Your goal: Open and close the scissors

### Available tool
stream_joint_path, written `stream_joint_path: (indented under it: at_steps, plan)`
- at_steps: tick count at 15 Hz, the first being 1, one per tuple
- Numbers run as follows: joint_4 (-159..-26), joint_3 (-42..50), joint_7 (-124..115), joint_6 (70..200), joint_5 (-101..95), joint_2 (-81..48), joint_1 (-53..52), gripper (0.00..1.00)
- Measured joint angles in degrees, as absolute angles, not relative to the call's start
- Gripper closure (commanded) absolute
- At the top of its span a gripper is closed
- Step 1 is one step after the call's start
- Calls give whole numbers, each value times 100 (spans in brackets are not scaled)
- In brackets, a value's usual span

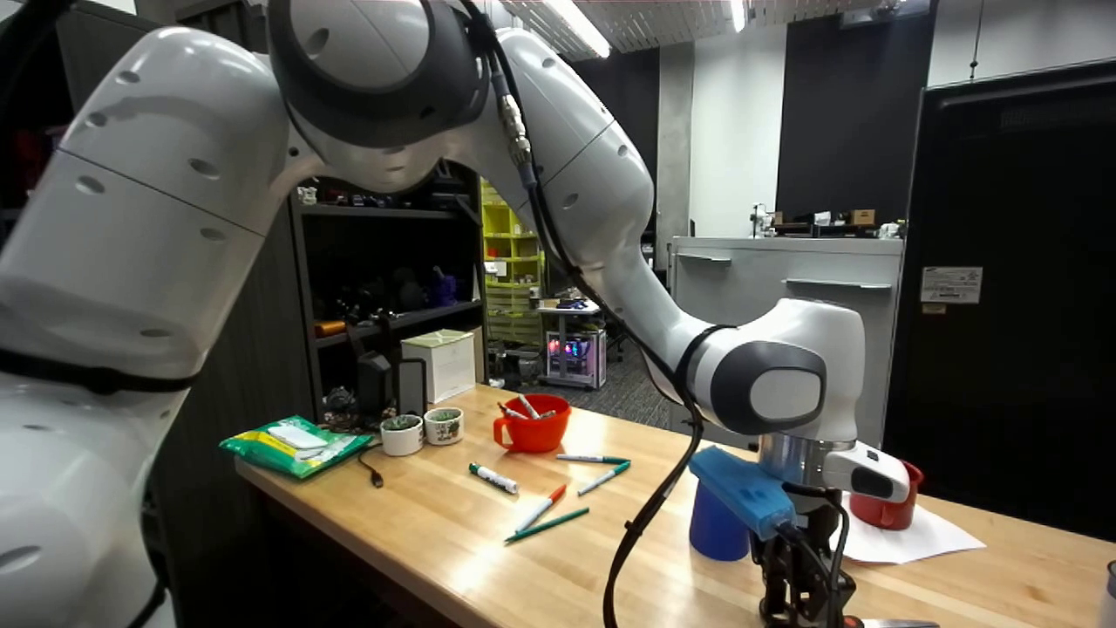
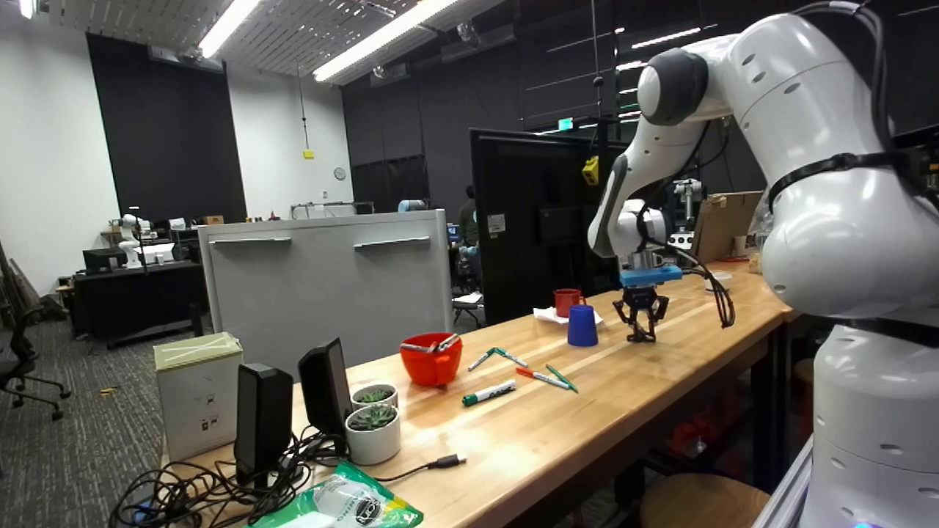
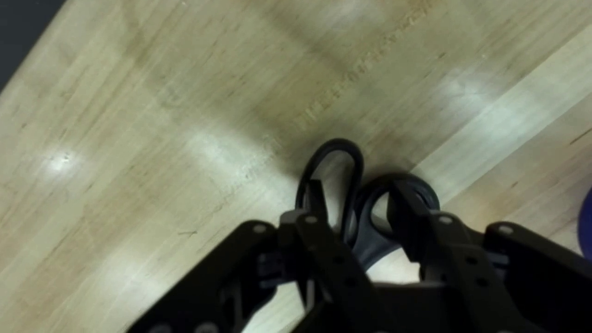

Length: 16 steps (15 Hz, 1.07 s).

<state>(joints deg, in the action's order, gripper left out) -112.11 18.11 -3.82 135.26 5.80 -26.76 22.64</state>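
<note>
A: Directly below the end effector (image 3: 358, 186)?
B: The scissors (image 3: 372, 245), loops at its fingertips (image 3: 317, 199); beneath them, the desk (image 3: 162, 138).
A: Near it, in an exterior view?
B: A cup (image 2: 583, 328), to its left. A mug (image 2: 565, 302) stands behind the cup, on paper (image 2: 544, 314).
A: Farther left of it?
B: Loose markers (image 2: 489, 394), then a bowl (image 2: 419, 369) with more markers inside, then two plant pots (image 2: 373, 443), then two speakers (image 2: 264, 418).

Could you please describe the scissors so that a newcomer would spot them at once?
On the wooden table, find the blue cup and the black gripper beside it. The scissors are right at the gripper's fingertips in the wrist view. Two dark loop handles, side by side, set them apart from the cup.
</note>
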Motion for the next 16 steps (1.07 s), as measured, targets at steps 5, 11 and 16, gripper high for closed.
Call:
stream_joint_path:
  at_steps: [5, 11, 16]
  plan:
    - [-11037, 1779, -382, 13487, 661, -2799, 2293, 59]
    - [-10817, 1674, -383, 13438, 964, -2996, 2388, 56]
    - [-10741, 1657, -385, 13348, 1047, -3034, 2431, 57]
